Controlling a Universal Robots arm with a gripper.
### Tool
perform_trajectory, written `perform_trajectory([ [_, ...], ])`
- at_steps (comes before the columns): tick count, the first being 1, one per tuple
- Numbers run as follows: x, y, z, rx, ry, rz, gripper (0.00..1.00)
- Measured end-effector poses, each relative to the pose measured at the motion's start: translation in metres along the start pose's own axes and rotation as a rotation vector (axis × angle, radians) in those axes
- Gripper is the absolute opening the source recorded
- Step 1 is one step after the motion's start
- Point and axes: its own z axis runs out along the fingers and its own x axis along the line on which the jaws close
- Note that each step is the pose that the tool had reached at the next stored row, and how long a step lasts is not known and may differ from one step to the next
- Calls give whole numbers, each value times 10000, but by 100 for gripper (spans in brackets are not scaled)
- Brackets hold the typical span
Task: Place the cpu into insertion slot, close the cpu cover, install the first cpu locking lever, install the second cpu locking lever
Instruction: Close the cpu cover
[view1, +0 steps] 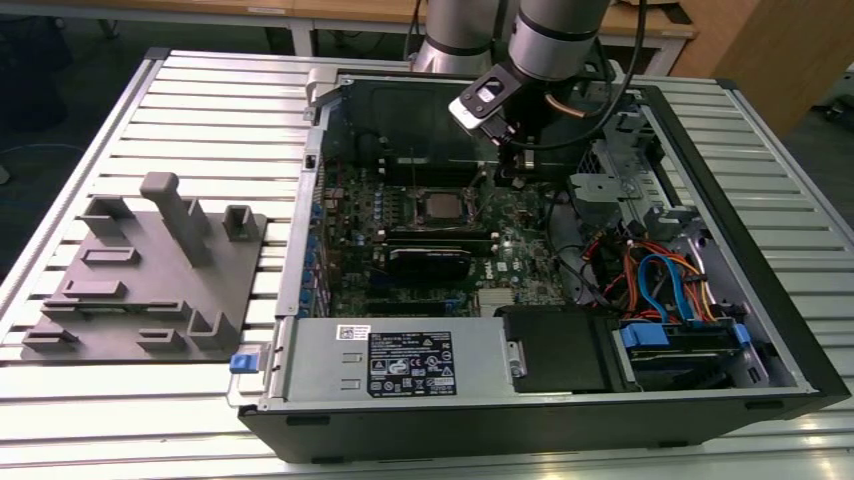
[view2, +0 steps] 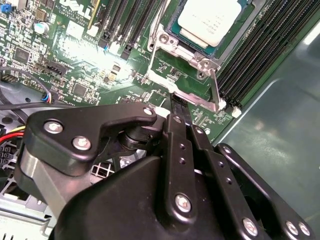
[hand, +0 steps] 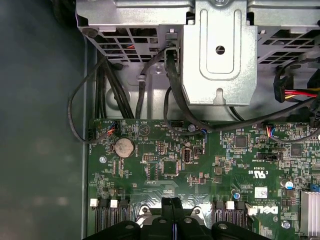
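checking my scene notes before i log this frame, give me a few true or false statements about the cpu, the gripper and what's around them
1. The cpu lies in the insertion slot. True.
2. The gripper is holding the cpu. False: its fingers are shut together beside the slot's rim, and the cpu lies apart from them.
3. A grey fixture stands on the table outside the case, on the exterior view's left. True.
4. The case is closed up. False: it lies open, with the motherboard in plain sight.
5. In the first wrist view, a round coin cell sits on the motherboard. True.
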Motion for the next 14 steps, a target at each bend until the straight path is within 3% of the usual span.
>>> perform_trajectory([
  [7,0,-2,0,0,0,0,10],
  [8,0,-56,1,0,0,0,10],
  [14,0,-80,1,0,0,1,10],
])
